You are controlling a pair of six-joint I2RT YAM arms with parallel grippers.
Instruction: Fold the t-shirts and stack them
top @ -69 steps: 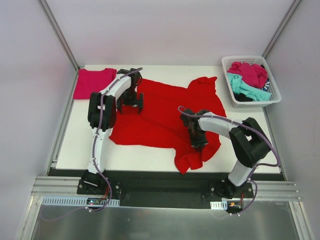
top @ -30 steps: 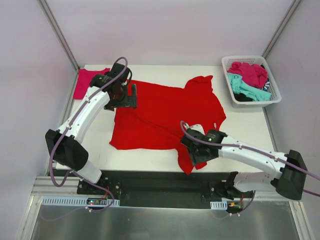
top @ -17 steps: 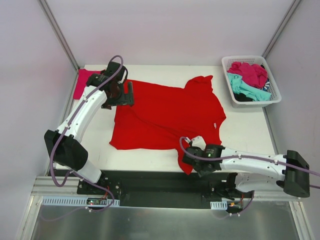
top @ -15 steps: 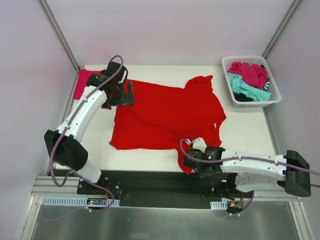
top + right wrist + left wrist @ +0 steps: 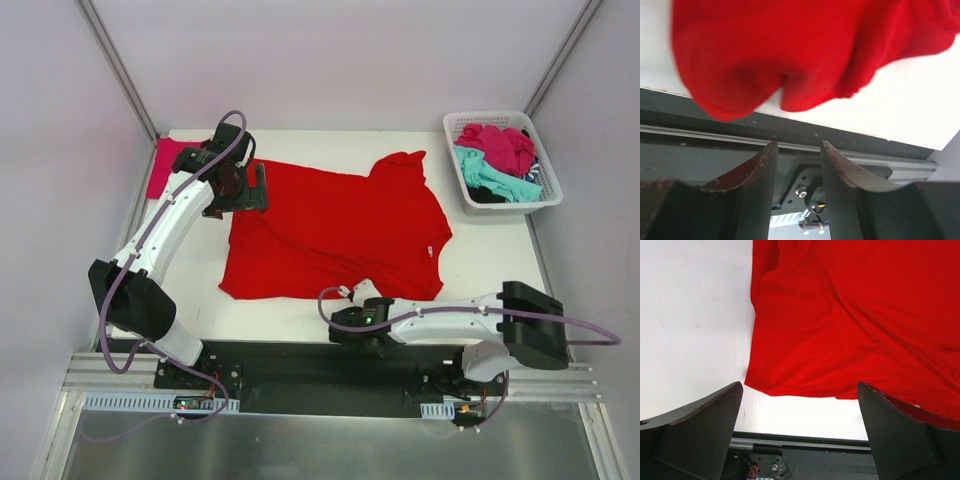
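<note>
The red t-shirt (image 5: pixel 340 225) lies spread on the table (image 5: pixel 490 270), one bunched bit at the near edge. My left gripper (image 5: pixel 800 390) gapes wide by its far-left corner — my right gripper (image 5: pixel 797 145), narrow, holds nothing.

Outstretched left hand (image 5: pixel 800 386) spread wide, right hand (image 5: pixel 799 144) low, pointing left, narrowly parted

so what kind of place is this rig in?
Looks like a lab test cell, not a home: white table boxed in by plain panels, two robot arms bolted at its edge, a basket of t-shirts.
</note>
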